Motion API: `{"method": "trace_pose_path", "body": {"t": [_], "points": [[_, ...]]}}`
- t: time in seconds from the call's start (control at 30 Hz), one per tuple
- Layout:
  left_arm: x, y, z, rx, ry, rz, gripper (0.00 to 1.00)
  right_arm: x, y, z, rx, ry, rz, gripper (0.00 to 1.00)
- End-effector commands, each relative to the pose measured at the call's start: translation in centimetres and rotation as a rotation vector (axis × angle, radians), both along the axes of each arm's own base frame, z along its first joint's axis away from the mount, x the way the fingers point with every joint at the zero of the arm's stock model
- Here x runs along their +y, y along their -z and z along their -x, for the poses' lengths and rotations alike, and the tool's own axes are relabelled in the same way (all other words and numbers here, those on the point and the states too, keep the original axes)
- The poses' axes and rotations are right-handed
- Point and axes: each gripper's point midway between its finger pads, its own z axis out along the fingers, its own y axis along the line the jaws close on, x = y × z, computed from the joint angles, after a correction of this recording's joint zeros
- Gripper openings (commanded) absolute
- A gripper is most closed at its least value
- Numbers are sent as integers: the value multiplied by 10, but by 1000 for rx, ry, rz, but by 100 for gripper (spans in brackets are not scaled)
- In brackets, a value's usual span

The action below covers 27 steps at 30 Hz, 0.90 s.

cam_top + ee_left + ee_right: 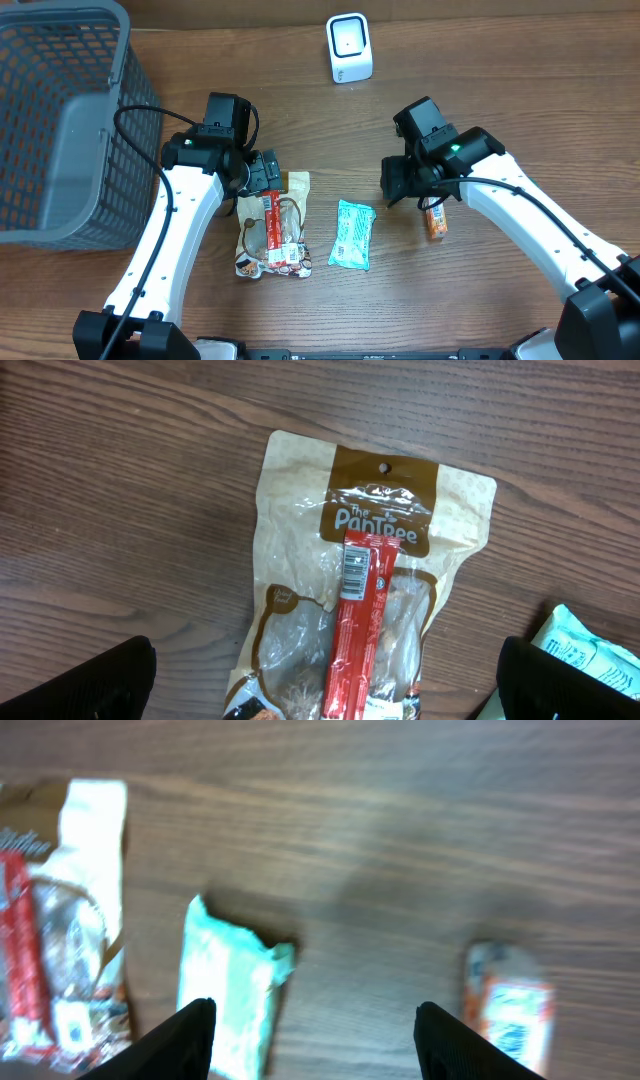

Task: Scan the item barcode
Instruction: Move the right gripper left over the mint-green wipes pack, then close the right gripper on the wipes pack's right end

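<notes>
Left wrist view puts the left gripper (328,685) spread wide and holding nothing, directly over the red stick (358,620). The stick runs down the middle between its 2 fingers, on top of the tan pouch (300,510). The stick's barcode (354,572) is face up at the far end, ahead of the fingertips.

Likely next is the grasp. Descend straight, pinch the stick across its width near the hand's end so the barcode is left uncovered, and catch only the stick, not the slick pouch beneath. Then carry it to the white scanner (349,47).

The right gripper (315,1040) is also spread and empty, with the teal packet (225,980) ahead of 1 finger and the orange bar (510,1010) just outside the other.
</notes>
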Motion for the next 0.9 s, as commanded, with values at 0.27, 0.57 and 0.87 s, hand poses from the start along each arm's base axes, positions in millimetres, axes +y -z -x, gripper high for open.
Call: {"method": "trace_pose_path", "body": {"t": [0.27, 0.57, 0.87], "points": [[-2, -3, -3, -11, -8, 9, 100, 44, 47, 59, 65, -180, -49, 73], [-2, -3, -3, -11, -8, 9, 100, 39, 72, 70, 75, -161, -43, 100], [-2, -3, -3, -11, -8, 9, 100, 38, 72, 70, 76, -161, -43, 100]]}}
